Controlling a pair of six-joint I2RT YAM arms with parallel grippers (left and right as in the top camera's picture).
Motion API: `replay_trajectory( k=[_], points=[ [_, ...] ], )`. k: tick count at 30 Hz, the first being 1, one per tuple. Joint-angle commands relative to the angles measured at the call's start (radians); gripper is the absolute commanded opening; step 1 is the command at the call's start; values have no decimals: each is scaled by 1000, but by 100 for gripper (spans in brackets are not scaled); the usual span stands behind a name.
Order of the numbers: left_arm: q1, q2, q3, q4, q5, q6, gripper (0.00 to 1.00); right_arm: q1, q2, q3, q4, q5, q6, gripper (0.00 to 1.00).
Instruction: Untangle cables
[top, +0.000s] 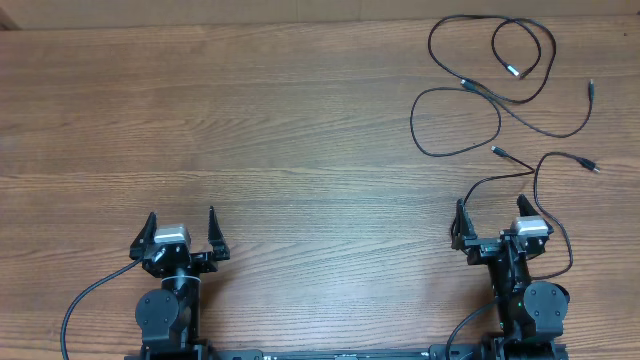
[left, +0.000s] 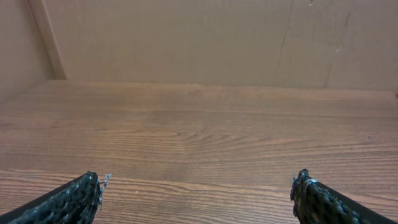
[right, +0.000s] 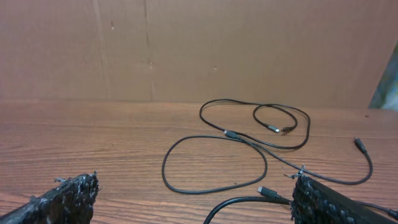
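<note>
Right now we are holding our left gripper (top: 181, 220) with its jaws spread wide and nothing between them, raised above the near edge of the wooden table (top: 300, 120). In the left wrist view, that gripper (left: 198, 183) is facing only bare wood grain (left: 199, 124) and a brown wall behind it.

We are likewise holding our right gripper (top: 491, 210) fully open and gripping nothing. The cables (top: 466, 84) are lying at the far right of the table, in front of this arm, looping loosely and crossing one another, with small plug ends pointing outward. One strand is curving down close beside the right gripper and trailing past its right side.

From the right wrist, we are seeing the cables (right: 230, 134) spread ahead of the open gripper (right: 194, 183), one plug end (right: 264, 190) resting just inside the right finger (right: 323, 199).
</note>
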Motion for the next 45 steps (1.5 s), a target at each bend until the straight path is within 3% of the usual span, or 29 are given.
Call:
replay_trajectory(
  k=[1,45],
  points=[
    [-9,-12,-7,0,6,23,99,-3,-10,-10,7,-2,2,100],
    [-8,-11,-7,4,9,-30,100,-3,-10,-10,7,-2,2,100]
  ],
)
